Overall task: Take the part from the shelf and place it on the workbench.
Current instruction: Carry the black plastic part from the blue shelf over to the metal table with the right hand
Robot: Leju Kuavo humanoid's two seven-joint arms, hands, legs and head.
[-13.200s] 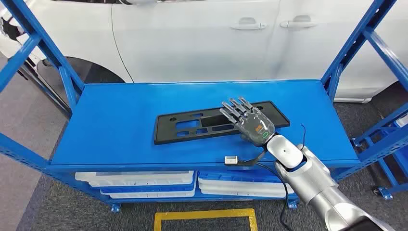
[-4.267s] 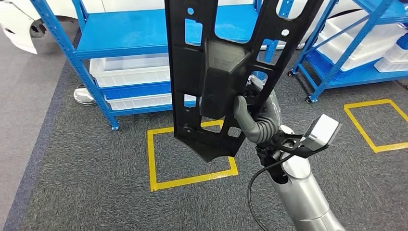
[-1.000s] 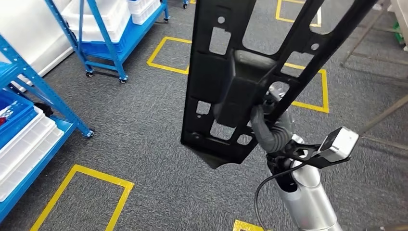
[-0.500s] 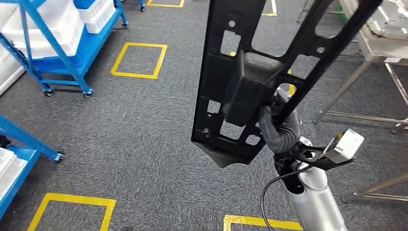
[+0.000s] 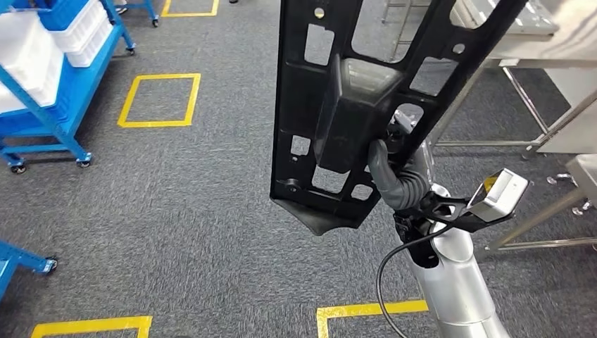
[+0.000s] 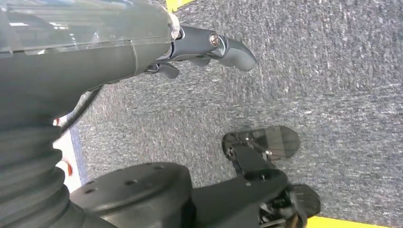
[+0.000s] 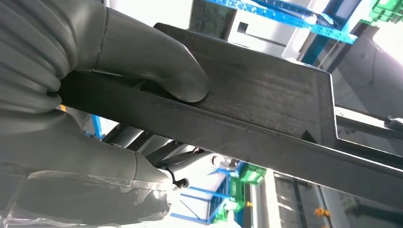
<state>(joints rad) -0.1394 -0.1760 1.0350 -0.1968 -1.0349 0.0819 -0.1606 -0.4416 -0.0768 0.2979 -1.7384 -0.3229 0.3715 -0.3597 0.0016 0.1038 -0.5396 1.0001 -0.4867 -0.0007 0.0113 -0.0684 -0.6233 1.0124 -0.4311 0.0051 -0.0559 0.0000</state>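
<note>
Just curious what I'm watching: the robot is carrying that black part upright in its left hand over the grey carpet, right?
Not quite: the right hand holds the black part, as the head view shows. The rest is right: it is upright, over grey carpet.

Grey carpet floor (image 5: 176,204) marked with yellow taped squares (image 5: 159,100). Blue metal wheeled rack (image 5: 53,105) at far left, holding white plastic bins (image 5: 32,53). Steel-legged frame (image 5: 524,91) at right.
</note>
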